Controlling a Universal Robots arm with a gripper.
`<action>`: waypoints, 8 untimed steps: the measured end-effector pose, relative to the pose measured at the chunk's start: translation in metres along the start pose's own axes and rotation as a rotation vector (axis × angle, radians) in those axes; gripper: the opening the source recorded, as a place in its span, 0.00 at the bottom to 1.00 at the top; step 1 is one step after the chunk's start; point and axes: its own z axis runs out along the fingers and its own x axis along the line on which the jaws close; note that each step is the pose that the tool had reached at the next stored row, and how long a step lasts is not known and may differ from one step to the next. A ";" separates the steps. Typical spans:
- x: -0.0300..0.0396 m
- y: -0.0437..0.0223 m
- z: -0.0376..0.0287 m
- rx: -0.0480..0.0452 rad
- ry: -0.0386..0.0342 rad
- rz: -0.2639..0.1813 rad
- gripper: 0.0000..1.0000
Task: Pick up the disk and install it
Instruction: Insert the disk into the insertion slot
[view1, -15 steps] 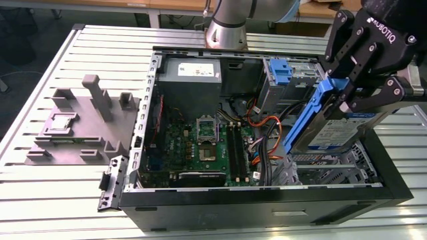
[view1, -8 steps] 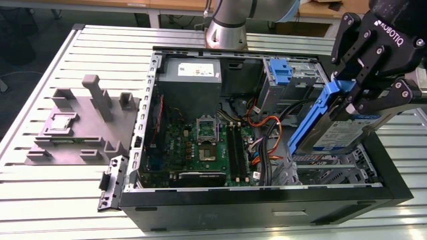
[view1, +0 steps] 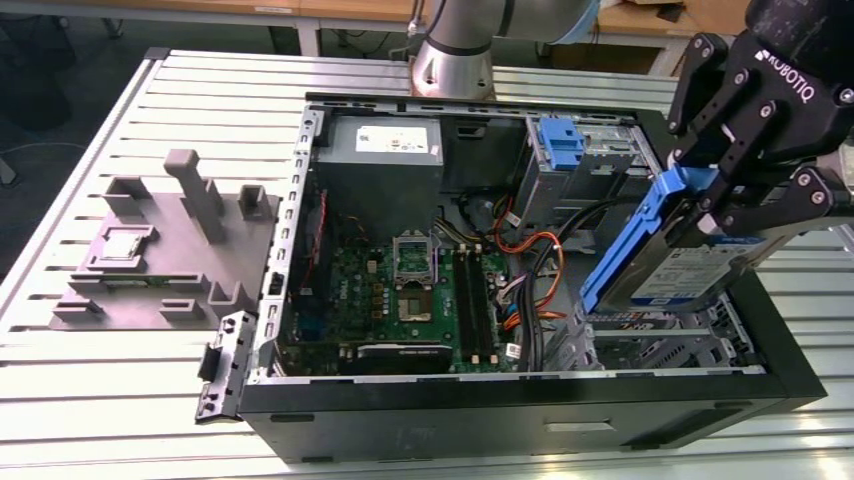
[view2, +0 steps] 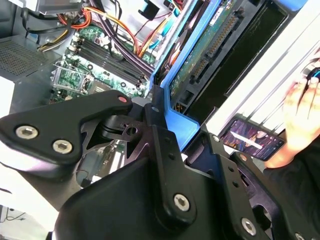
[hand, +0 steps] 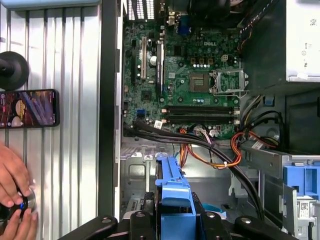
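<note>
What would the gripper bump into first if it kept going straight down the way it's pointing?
Probably the metal drive cage at the case's near corner. The gripper points down holding the disk, so the disk's lower end would likely touch first. Depth is hard to judge here.

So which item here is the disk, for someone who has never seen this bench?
Find the open black computer case on the slatted table. At the exterior view's right the black gripper holds the disk tilted over the case's edge. It is silver with a white label and blue frame, unlike the bare blue bracket seated deeper inside.
</note>
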 end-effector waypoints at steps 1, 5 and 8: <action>0.0002 -0.0008 0.0002 0.0000 0.0000 0.000 0.37; 0.0007 -0.0024 0.0010 0.0000 0.0004 0.000 0.37; 0.0010 -0.0033 0.0021 0.0000 0.0002 0.000 0.37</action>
